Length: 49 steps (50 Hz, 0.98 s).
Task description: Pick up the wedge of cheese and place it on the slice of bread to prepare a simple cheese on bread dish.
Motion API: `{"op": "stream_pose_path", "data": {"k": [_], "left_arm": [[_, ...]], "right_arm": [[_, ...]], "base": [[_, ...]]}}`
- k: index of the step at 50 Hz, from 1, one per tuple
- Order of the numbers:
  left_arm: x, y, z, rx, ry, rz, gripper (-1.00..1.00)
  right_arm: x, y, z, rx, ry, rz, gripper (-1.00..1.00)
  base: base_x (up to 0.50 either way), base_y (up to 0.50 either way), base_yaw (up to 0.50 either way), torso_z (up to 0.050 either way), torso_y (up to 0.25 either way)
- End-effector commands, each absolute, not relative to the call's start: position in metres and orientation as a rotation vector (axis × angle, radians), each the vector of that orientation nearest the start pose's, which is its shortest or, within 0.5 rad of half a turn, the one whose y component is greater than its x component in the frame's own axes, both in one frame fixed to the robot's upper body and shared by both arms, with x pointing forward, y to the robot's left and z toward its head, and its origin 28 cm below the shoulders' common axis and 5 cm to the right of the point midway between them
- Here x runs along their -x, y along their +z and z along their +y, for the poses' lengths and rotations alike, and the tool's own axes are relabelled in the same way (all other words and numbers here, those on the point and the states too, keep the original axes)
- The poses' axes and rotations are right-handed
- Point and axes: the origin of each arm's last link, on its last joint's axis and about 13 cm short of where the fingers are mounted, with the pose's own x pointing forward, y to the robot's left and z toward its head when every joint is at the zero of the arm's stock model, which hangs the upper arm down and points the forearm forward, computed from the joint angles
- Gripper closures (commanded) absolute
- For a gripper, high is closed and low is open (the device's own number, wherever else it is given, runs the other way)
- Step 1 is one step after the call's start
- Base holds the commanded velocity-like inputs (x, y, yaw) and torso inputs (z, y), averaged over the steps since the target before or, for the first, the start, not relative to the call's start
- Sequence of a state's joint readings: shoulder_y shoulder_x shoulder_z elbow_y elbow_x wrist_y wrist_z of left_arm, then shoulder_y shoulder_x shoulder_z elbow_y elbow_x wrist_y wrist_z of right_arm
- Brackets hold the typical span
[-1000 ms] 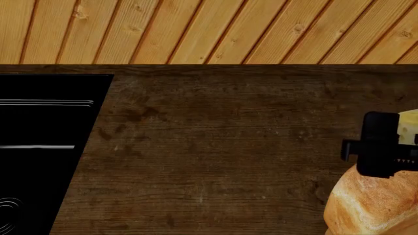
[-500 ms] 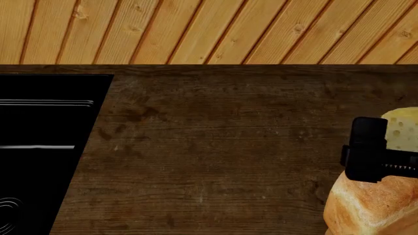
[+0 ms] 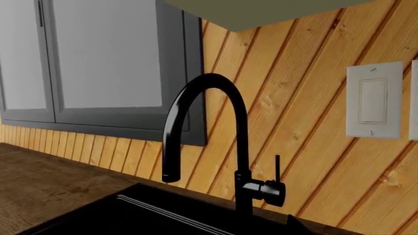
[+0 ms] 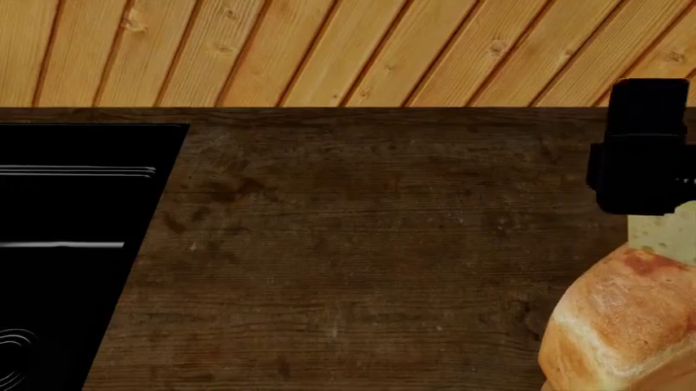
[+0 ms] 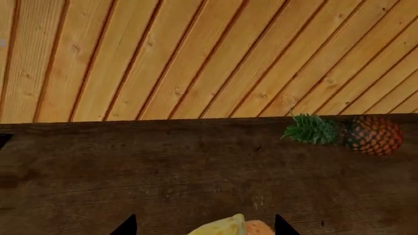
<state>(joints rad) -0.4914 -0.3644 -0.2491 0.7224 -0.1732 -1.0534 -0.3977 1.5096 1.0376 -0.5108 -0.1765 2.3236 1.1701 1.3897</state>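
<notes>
The wedge of cheese point(image 4: 663, 233), pale yellow with holes, lies at the far end of the slice of bread point(image 4: 614, 326), a big golden-brown loaf at the head view's right edge. My right gripper point(image 4: 647, 147) is above and beyond the cheese, apart from it. In the right wrist view its two fingertips point(image 5: 128, 226) stand wide apart, open and empty, with the cheese point(image 5: 222, 228) and a bit of bread point(image 5: 259, 228) below between them. My left gripper is out of the head view. The left wrist view shows only one dark tip point(image 3: 294, 226).
A black sink point(image 4: 65, 244) is set into the dark wooden counter point(image 4: 359, 244) at the left, with a black faucet point(image 3: 216, 147) behind it. A pineapple point(image 5: 356, 133) lies by the plank wall. A wall switch point(image 3: 373, 100) and grey cabinet point(image 3: 98, 58) show.
My right gripper has let go of the cheese and moved away toward the wall. The cheese stays at the bread's far end.
</notes>
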Motion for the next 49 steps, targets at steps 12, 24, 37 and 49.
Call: {"op": "stream_pose_path", "data": {"k": [12,24,37,49], "left_arm": [[-0.229,0.215,0.302,-0.122,0.601,-0.221,-1.0],[-0.229,0.215,0.302,-0.123,0.609,-0.206,-1.0],[-0.229,0.215,0.302,-0.127,0.609,-0.191,-1.0],[-0.23,0.214,0.302,-0.125,0.604,-0.198,-1.0]], "right_arm": [[-0.107,0.431,-0.151,0.159,-0.097,-0.14,-1.0],[-0.088,0.384,-0.12,0.183,0.051,-0.235,-1.0],[-0.084,0.336,-0.105,0.24,0.154,-0.268,-1.0],[-0.095,0.316,-0.109,0.145,0.168,-0.238,-1.0]], "base": [[0.0,0.0,0.0,0.0,0.0],[0.0,0.0,0.0,0.0,0.0],[0.0,0.0,0.0,0.0,0.0],[0.0,0.0,0.0,0.0,0.0]]}}
